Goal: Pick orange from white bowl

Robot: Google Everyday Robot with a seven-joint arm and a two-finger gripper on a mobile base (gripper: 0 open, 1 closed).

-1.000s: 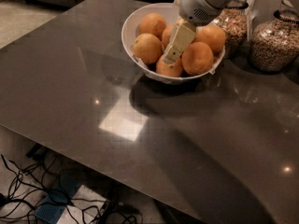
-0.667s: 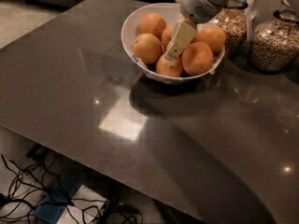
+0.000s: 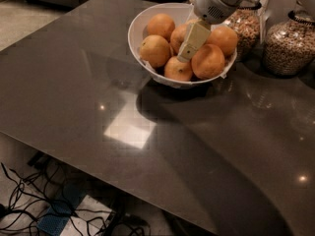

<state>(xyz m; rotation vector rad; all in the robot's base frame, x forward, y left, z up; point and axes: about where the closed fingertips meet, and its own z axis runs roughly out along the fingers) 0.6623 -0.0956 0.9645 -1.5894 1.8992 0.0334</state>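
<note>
While I watch through the camera view, the gripper (image 3: 186,53) is at the top of the oranges in the white bowl (image 3: 134,42), at the far side of the dark table (image 3: 74,92). Its cream-coloured end points down and a little to the left, into the middle of the pile of oranges. The end touches, or nearly touches, the top of the front orange (image 3: 177,71), which lies against the near wall of the bowl. I cannot tell whether the gripper is open or closed, and I do not see any fruit lifted from the pile.

Six oranges are visible in the bowl. Just right of the gripper lies a large orange (image 3: 208,62), and left of it, near the rim, another orange (image 3: 154,50). The white arm (image 3: 216,1) comes in from the upper right corner.

Behind the bowl, to the right, stand two glass jars of grain, the nearer jar (image 3: 244,27) just beside the bowl and the second jar (image 3: 289,45) further right. Under the near edge of the table, black cables (image 3: 22,191) lie on the floor.
</note>
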